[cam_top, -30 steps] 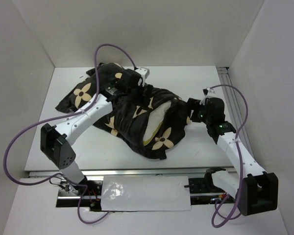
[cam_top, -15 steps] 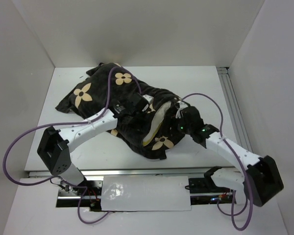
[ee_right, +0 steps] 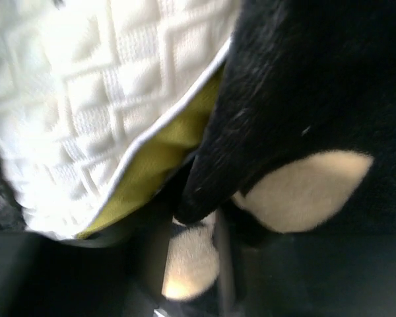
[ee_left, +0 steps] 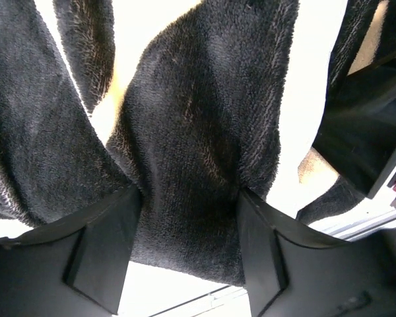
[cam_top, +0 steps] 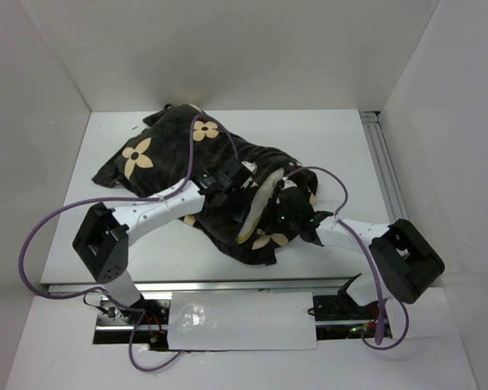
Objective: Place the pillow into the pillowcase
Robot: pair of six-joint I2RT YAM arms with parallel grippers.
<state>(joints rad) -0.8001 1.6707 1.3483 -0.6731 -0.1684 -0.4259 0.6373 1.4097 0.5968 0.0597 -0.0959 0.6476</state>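
Note:
The pillowcase point(cam_top: 169, 134), dark plush with tan flowers, lies bunched across the table from back left to centre. The cream quilted pillow point(cam_top: 257, 206) pokes out of its mouth near the middle. My left gripper point(cam_top: 232, 185) sits on the case just left of the mouth. In the left wrist view a fold of pillowcase point(ee_left: 204, 119) fills the gap of the left gripper point(ee_left: 188, 244), touching both fingers. My right gripper point(cam_top: 286, 213) is at the right lip of the mouth. The right wrist view shows the right gripper point(ee_right: 188, 257) pinching the pillowcase point(ee_right: 303, 79) hem beside the pillow point(ee_right: 86, 99).
White walls enclose the white table point(cam_top: 342, 146) on three sides. A metal rail point(cam_top: 382, 162) runs along its right edge, and a front rail point(cam_top: 228, 286) with a white panel point(cam_top: 240, 319) below it. Purple cables point(cam_top: 197, 154) loop over the case and both arms.
The left gripper came back from the far side to the case's mouth. The right arm swung left from the table's right side to the mouth. Both sets of jaws narrowed onto fabric.

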